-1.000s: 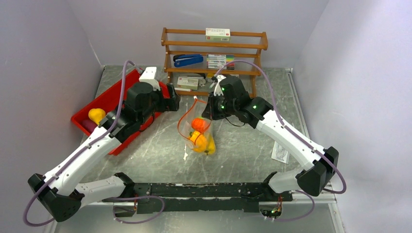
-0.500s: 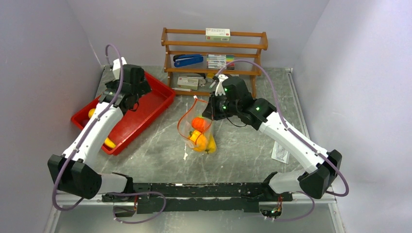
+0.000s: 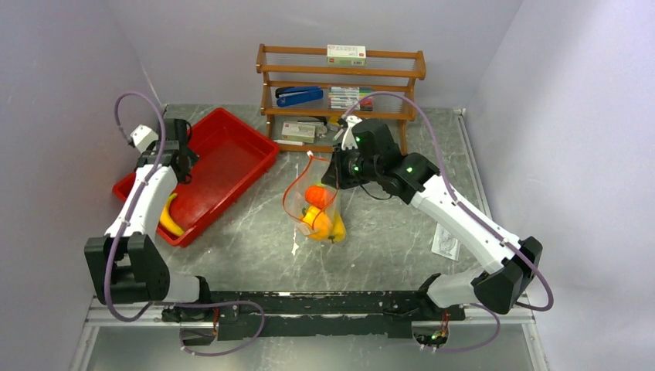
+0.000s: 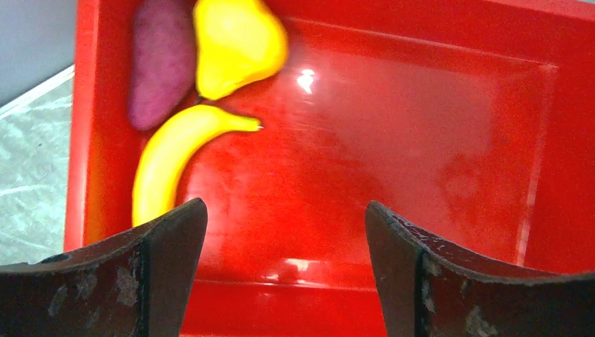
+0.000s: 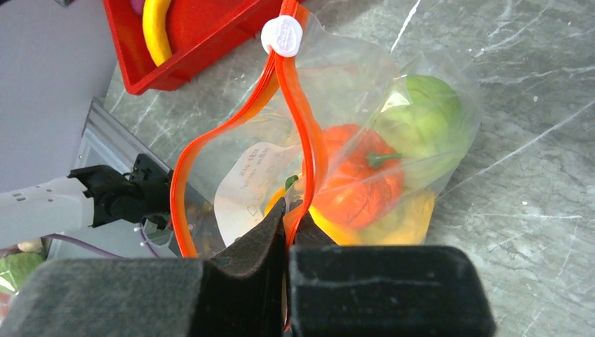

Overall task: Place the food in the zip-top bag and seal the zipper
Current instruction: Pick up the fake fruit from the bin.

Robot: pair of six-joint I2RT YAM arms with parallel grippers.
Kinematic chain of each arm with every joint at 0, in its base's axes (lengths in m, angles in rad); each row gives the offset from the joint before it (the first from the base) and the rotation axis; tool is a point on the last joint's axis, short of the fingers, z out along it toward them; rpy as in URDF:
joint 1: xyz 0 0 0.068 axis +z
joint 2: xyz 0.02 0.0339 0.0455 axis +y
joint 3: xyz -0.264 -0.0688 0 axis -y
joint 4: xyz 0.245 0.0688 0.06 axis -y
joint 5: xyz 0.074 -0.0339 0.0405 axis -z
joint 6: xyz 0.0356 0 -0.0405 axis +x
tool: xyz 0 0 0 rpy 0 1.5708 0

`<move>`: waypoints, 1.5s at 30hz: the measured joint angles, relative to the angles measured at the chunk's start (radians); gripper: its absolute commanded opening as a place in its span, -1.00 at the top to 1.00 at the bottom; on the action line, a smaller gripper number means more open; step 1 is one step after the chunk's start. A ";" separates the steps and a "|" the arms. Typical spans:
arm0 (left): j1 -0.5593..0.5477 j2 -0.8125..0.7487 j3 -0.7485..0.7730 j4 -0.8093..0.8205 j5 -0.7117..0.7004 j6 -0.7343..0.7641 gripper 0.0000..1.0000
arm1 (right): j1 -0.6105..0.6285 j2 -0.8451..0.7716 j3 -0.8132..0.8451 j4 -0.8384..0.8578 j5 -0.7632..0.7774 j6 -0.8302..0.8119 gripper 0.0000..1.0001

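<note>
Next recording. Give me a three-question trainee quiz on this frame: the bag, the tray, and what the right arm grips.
1. True or false: the zip-top bag is sealed shut.
2. Which lies in the red tray? A tomato; B banana; C broccoli.
3. Fill in: the right end effector is pinched on the bag's ___.
Key: 1 false, its mouth gapes open. 2 B. 3 zipper.
</note>
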 measured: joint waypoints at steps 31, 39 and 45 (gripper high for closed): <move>0.252 0.250 -0.075 0.093 0.116 0.461 -0.75 | 0.000 0.023 0.050 -0.024 0.009 -0.026 1.00; 0.259 0.297 -0.075 0.092 0.141 0.484 -0.73 | 0.000 0.023 0.050 -0.024 0.011 -0.032 1.00; 0.261 0.328 -0.075 0.092 0.190 0.484 -0.69 | 0.000 0.023 0.050 -0.025 0.014 -0.035 1.00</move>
